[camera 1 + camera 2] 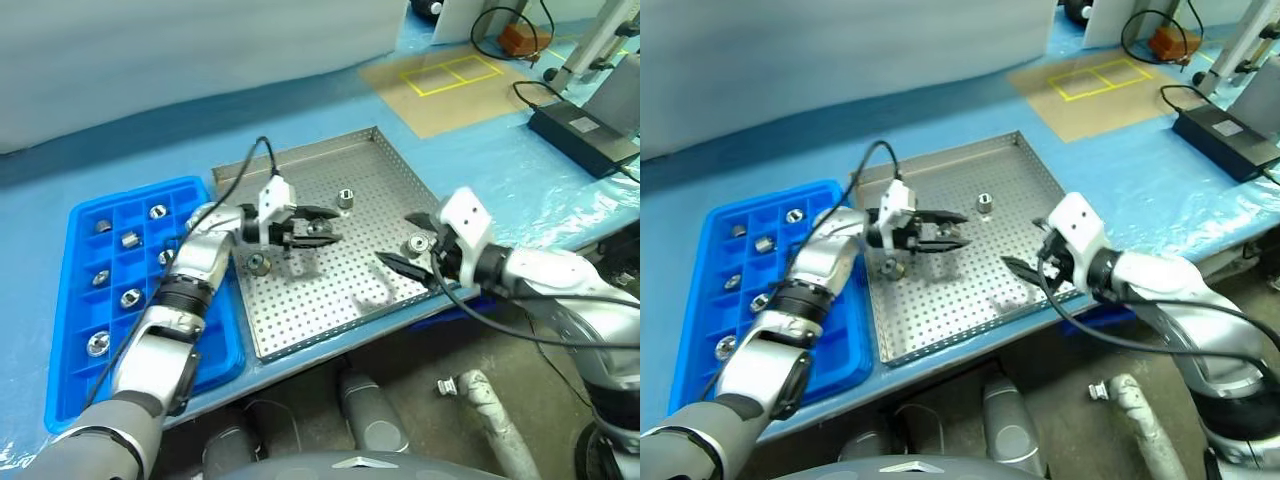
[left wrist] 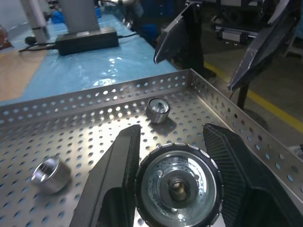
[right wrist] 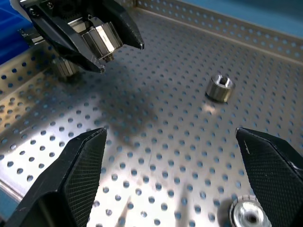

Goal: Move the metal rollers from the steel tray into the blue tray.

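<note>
The left gripper (image 1: 318,228) pinches one roller (image 2: 178,185) above the middle of the steel tray (image 1: 330,300). Three more rollers (image 1: 345,198) lie in that tray. The right gripper (image 1: 410,243) hangs spread wide over its right edge. The blue tray (image 1: 75,300) holds several rollers.

blue tray (image 1: 75,300) left of steel tray (image 1: 390,165), rollers (image 1: 346,198) in both

I am seeing a bright blue gridded plastic tray (image 1: 210,345), a silver perforated square steel tray (image 1: 330,300) dotted with small holes, shiny silver cylindrical metal rollers (image 1: 346,198), and a pale blue table cover (image 1: 130,170) under a tan board showing yellow taped squares (image 1: 452,72).
</note>
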`<state>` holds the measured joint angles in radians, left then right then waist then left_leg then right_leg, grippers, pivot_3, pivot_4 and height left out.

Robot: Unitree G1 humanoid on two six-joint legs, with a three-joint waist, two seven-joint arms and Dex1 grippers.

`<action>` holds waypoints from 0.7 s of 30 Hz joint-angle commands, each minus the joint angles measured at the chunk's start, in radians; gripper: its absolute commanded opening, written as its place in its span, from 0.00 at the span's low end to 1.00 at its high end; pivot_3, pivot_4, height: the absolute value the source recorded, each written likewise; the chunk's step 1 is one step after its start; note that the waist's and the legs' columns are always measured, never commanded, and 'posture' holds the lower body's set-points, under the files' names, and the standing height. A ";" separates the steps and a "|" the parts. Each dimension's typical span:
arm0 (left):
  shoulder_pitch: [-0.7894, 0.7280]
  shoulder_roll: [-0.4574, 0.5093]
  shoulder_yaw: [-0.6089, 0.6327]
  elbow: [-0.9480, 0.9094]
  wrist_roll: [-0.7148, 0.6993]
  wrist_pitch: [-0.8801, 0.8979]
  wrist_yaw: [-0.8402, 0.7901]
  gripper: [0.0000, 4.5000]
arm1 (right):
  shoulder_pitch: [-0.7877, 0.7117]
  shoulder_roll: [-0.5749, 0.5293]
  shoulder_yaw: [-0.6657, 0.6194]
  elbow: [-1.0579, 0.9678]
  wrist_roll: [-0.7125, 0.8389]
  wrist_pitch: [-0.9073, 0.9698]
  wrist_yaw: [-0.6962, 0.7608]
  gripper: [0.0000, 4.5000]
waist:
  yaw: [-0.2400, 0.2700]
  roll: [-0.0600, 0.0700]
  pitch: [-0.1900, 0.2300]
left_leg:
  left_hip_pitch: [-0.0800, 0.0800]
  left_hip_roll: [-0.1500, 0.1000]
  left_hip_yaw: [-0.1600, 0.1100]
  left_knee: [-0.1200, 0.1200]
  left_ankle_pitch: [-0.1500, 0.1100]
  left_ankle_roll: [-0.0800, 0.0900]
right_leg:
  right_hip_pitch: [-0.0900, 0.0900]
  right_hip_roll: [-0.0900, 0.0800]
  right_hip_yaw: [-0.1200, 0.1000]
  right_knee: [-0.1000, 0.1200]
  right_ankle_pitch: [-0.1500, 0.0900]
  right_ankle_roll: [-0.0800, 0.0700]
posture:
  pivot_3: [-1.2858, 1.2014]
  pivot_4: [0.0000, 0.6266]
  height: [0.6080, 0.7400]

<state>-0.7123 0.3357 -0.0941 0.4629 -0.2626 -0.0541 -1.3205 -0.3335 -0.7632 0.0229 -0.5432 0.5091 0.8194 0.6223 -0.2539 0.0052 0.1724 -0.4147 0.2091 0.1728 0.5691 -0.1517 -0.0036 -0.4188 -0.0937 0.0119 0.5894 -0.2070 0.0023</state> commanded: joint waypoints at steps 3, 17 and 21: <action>0.085 0.108 0.078 -0.191 -0.057 0.095 0.055 0.39 | -0.154 0.067 0.127 0.148 -0.060 -0.141 0.135 1.00 | 0.065 -0.001 0.001 | 0.000 0.001 0.000 -0.001 0.002 -0.003 | 0.000 0.000 -0.002 0.001 0.000 0.000 | 0.40 0.24 1.00; 0.414 0.343 0.284 -0.624 -0.143 0.296 0.248 0.39 | -0.440 0.354 0.326 0.579 -0.207 -0.442 0.395 1.00 | 0.316 -0.002 0.003 | 0.003 0.013 0.003 -0.005 0.010 -0.023 | -0.005 0.002 -0.008 0.018 -0.003 -0.007 | 0.55 0.24 1.00; 0.537 0.382 0.358 -0.731 -0.178 0.358 0.299 0.39 | -0.481 0.422 0.338 0.667 -0.230 -0.499 0.443 1.00 | 0.333 -0.003 0.003 | 0.004 0.015 0.002 -0.007 0.014 -0.028 | -0.006 0.004 -0.009 0.021 -0.003 -0.007 | 0.58 0.24 1.00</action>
<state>-0.1920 0.7011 0.2133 -0.1965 -0.4076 0.2850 -1.0431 -0.7868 -0.3523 0.3639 0.1154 0.2827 0.3602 1.0417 0.0790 0.0022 0.1753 -0.4108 0.2247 0.1741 0.5611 -0.1378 -0.0326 -0.4248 -0.0897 0.0028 0.6114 -0.2101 -0.0043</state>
